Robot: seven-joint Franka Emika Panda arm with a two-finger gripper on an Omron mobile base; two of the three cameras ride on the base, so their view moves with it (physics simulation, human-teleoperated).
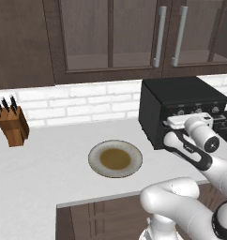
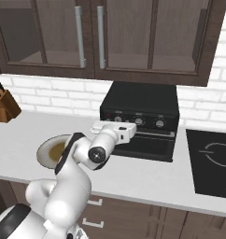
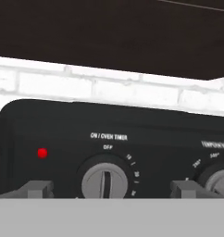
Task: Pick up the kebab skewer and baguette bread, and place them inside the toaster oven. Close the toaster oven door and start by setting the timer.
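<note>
Two fingertips of wide-open, empty claw flanking toaster oven timer knob

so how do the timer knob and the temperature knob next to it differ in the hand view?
The timer knob sits between the jaws, its pointer straight up at OFF; the temperature knob is cut off by the frame's right edge, its pointer hidden. The timer knob's scale shows small minute numbers, the temperature knob's shows three-digit figures. Both are round silver-grey knobs on the black toaster oven panel.
</note>
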